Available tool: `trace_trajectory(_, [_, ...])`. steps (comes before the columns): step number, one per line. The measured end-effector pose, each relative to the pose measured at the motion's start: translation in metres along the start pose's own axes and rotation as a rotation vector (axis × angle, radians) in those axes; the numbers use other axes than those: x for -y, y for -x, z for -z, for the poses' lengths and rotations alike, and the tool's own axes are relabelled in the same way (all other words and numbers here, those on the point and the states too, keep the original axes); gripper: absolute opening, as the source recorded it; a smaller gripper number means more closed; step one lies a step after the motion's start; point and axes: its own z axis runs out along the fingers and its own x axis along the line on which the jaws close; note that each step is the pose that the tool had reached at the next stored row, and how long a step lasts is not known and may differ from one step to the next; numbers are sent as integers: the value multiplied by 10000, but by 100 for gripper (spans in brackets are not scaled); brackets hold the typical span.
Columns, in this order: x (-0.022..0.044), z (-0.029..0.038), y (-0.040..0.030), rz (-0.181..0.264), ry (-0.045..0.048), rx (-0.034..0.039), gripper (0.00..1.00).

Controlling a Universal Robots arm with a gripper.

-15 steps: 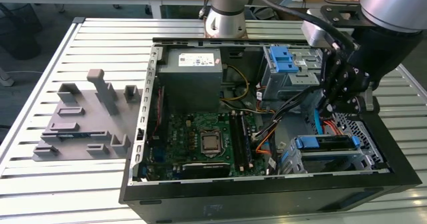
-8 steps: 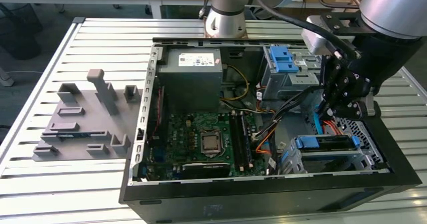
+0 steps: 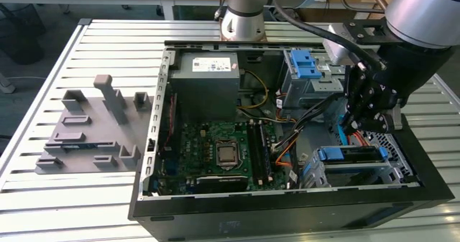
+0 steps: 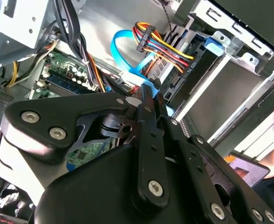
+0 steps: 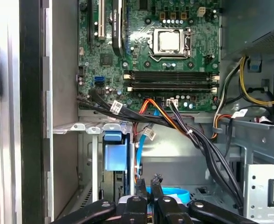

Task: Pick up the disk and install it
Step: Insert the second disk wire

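The disk [image 3: 350, 155] sits in the drive cage at the case's front corner, on the exterior view's right, and its blue plastic bracket [image 5: 115, 156] shows in the bay slot. My black gripper [image 3: 356, 128] hangs just above and a little behind that cage, inside the open computer case [image 3: 287, 207]. The fingertips [image 5: 142, 183] stand close together with a blue flat cable between them, so the gripper is closed on it; the second wrist view shows the same at my gripper [image 4: 148, 93]. The blue flat cable [image 4: 123, 56] loops right behind the fingertips.
A motherboard [image 3: 219, 150] covers the case floor, with a grey power-supply box [image 3: 208, 83] behind it. Black and coloured cable bundles [image 5: 193, 135] cross beside the gripper. Blue latch tabs [image 3: 305, 64] sit on the upper bay. A grey fixture [image 3: 93, 129] stands on the slatted table.
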Motion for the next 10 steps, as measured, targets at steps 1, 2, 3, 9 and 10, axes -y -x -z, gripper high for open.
trace_trajectory(1, [0, -17, -8, 1, 0, -2, 16])
trace_trajectory(2, [0, -32, -18, 1, 0, -4, 16])
trace_trajectory(3, [0, -43, -33, 1, 1, -4, 16])
trace_trajectory(9, [1, -91, -140, 0, -1, 8, 16])
trace_trajectory(10, [1, -90, -140, 1, -1, 5, 16])
